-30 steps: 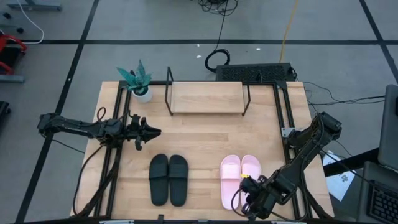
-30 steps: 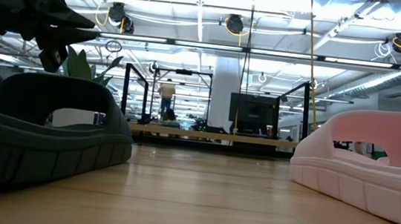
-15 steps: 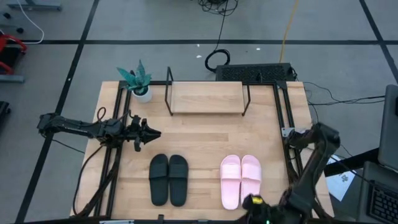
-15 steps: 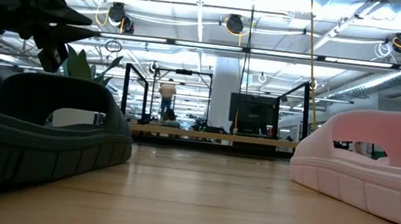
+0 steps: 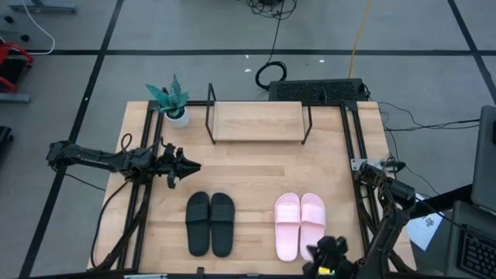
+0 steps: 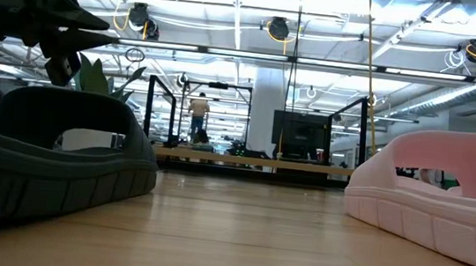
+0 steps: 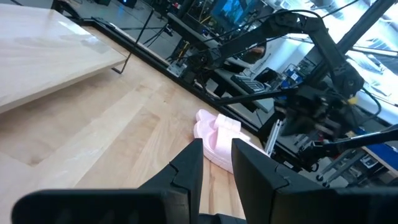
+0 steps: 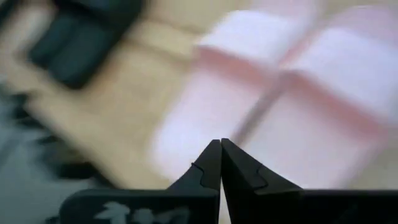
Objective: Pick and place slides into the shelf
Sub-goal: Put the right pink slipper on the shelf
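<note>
Two black slides [image 5: 210, 223] and two pale pink slides [image 5: 299, 225] lie side by side, soles down, on the tabletop near its front edge. The shelf [image 5: 258, 122] stands at the far edge, its wooden board bare. My left gripper [image 5: 186, 164] hangs level over the table's left half, beyond the black slides, its fingers slightly open [image 7: 216, 165] with nothing between them. My right gripper [image 5: 329, 252] is at the table's near edge, just past the heel ends of the pink slides [image 8: 298, 93]. It is shut [image 8: 220, 149], tilted down, and holds nothing.
A small potted plant [image 5: 170, 101] stands at the far left, beside the shelf. Black rails [image 5: 356, 147] run along both sides of the table. Bare tabletop [image 5: 256, 167] lies between the shelf and the slides.
My right gripper has stayed about where it was, by the pink slides' heel ends. It has turned, and the arm's elbow has swung toward the table's right edge. The slides lie where they were.
</note>
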Robot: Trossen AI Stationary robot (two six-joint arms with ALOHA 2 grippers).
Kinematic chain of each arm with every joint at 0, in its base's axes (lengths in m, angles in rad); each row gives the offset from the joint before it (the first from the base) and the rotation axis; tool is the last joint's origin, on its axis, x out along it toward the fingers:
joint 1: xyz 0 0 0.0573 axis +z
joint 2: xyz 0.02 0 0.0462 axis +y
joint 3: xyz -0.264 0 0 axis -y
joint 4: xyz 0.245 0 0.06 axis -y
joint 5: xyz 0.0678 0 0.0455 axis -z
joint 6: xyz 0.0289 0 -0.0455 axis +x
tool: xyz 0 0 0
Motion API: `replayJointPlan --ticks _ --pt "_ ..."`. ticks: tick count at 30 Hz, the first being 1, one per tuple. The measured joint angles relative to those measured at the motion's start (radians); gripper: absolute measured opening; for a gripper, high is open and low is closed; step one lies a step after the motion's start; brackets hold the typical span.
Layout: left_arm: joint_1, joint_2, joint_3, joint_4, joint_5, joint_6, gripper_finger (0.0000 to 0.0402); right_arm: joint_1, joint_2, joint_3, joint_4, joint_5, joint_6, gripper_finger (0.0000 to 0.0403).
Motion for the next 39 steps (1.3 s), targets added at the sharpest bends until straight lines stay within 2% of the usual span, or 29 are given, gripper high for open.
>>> replayJointPlan --ticks 2,5,9,18,27,35,39 --pt "0.0 0.0 0.0 0.0 0.0 0.001 0.0088 0.002 -0.003 0.0 -0.074 -0.056 0.051 0.0" --pt "0.0 0.0 0.0 0.0 0.0 0.003 0.0088 0.017 0.001 0.0 -0.138 -0.062 0.129 0.0" --pt "0.0 0.0 0.0 0.0 0.0 0.003 0.0088 0.024 0.0 -0.021 -0.136 -0.068 0.209 0.0" --pt "0.0 0.0 0.0 0.001 -0.005 0.03 0.0088 0.005 0.021 -0.029 -0.088 -0.134 0.226 0.0" --pt "0.0 0.0 0.0 0.001 -0.015 0.056 0.0088 0.048 0.021 -0.029 -0.079 -0.171 0.198 0.0" --pt "0.0 0.0 0.0 0.001 -0.02 0.053 0.0088 0.047 0.021 -0.029 -0.001 -0.163 0.138 0.0" --pt "0.0 0.0 0.0 0.001 -0.02 0.05 0.0088 0.047 0.021 -0.044 0.038 -0.052 0.066 0.0"
